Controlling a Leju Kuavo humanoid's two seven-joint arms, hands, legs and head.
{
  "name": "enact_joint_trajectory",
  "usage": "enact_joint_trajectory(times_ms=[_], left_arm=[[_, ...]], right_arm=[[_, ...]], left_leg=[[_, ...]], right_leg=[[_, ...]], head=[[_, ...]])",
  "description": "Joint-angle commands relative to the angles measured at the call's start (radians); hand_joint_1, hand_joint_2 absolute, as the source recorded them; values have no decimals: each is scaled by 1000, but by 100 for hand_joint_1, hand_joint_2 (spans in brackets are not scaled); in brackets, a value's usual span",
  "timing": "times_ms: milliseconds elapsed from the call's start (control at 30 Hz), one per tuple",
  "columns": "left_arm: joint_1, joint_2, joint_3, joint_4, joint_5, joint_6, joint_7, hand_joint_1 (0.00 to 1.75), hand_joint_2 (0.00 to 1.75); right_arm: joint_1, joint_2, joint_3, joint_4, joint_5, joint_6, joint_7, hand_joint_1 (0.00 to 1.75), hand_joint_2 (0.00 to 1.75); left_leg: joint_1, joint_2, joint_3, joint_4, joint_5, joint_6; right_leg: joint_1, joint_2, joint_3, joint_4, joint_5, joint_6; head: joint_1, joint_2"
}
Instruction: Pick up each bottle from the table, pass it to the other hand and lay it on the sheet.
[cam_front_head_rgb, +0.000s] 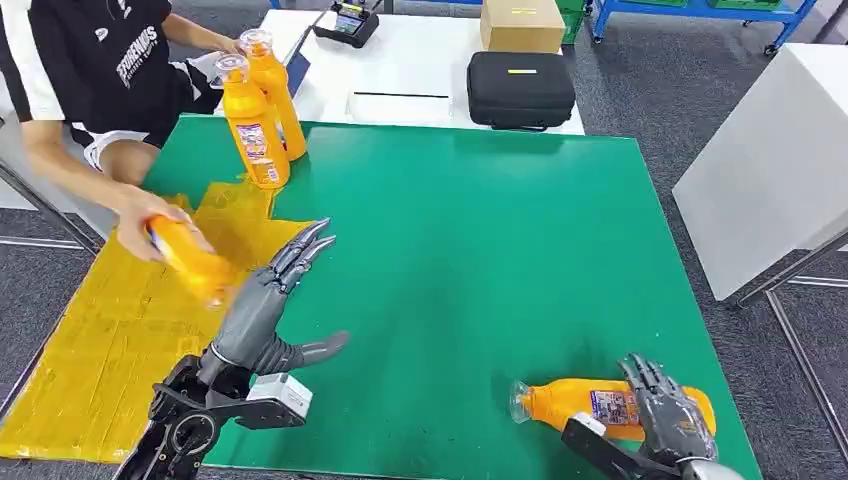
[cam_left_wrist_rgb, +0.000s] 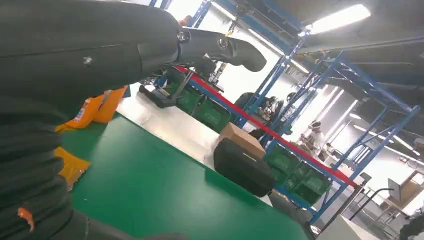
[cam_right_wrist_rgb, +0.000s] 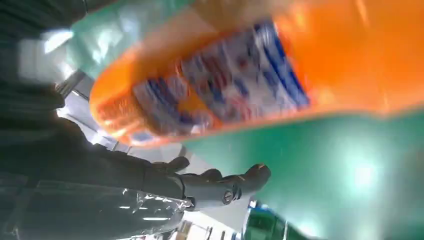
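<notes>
Lower right of the head view, the right hand (cam_front_head_rgb: 668, 412) curls over a lying bottle (cam_front_head_rgb: 580, 403) on the green table (cam_front_head_rgb: 480, 250); the left hand (cam_front_head_rgb: 268, 300), fingers spread, is empty beside the yellow sheet (cam_front_head_rgb: 110, 340), where a person's hand (cam_front_head_rgb: 150, 225) grips another bottle (cam_front_head_rgb: 190, 260).

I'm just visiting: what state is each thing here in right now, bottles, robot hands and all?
Bottle by the right hand: lying on its side on the green mat.
Two bottles at the back: standing upright.
Bottle in the person's hand: held above the yellow sheet.
Left hand: open, fingers spread, holding nothing.
Right hand: over the lying bottle; grip unclear.
Black case: closed.
</notes>
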Motion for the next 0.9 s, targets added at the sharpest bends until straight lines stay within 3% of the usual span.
enact_joint_trajectory(times_ms=[33, 300, 333, 400, 433, 567, 700, 900], left_arm=[[-15, 12, -14, 47, -11, 3, 11, 0, 175], [3, 15, 4, 27, -13, 11, 18, 0, 175], [1, 16, 3, 28, -12, 11, 18, 0, 175], [-2, 16, 2, 29, -10, 10, 19, 0, 175], [-2, 16, 1, 30, -9, 9, 19, 0, 175], [4, 17, -1, 28, -9, 9, 21, 0, 175], [18, 7, 8, 18, -9, 12, 21, 0, 175], [13, 8, 9, 21, -9, 12, 22, 0, 175]], right_arm=[[-3, 46, -18, 81, 80, 82, 0, 0, 175], [-60, 21, -19, 185, 130, 97, 65, 3, 175], [-60, 16, -23, 196, 134, 107, 70, 24, 175], [-62, 10, -28, 212, 133, 118, 69, 152, 175], [-62, 4, -25, 225, 134, 131, 72, 171, 175], [-81, -10, -8, 265, 134, 111, 99, 175, 175], [-145, -13, 54, 333, 134, -19, 152, 175, 175], [-148, -17, 72, 332, 133, -23, 157, 175, 175]], left_leg=[[1, 0, 6, -1, -2, -2], [2, 4, 8, -2, -2, -3], [2, 4, 5, -1, -1, -2], [2, 4, 6, -2, -1, -2], [2, 4, 8, -2, -2, -2], [2, 3, 14, -2, -4, -4], [2, 6, 15, -2, -5, -6], [2, 6, 17, -2, -3, -3]], right_leg=[[1, -2, 6, -2, -2, -2], [2, 1, 8, -3, -1, -3], [2, 0, 5, -2, 0, -2], [2, 0, 6, -2, 0, -2], [2, 0, 7, -3, -1, -3], [2, -1, 3, -4, -4, -5], [2, 2, 4, -5, -3, -4], [2, 2, 5, -4, -2, -7]], head=[[0, 0], [0, 0], [0, 0], [0, 0], [0, 0], [0, 0], [0, 0], [0, 0]])
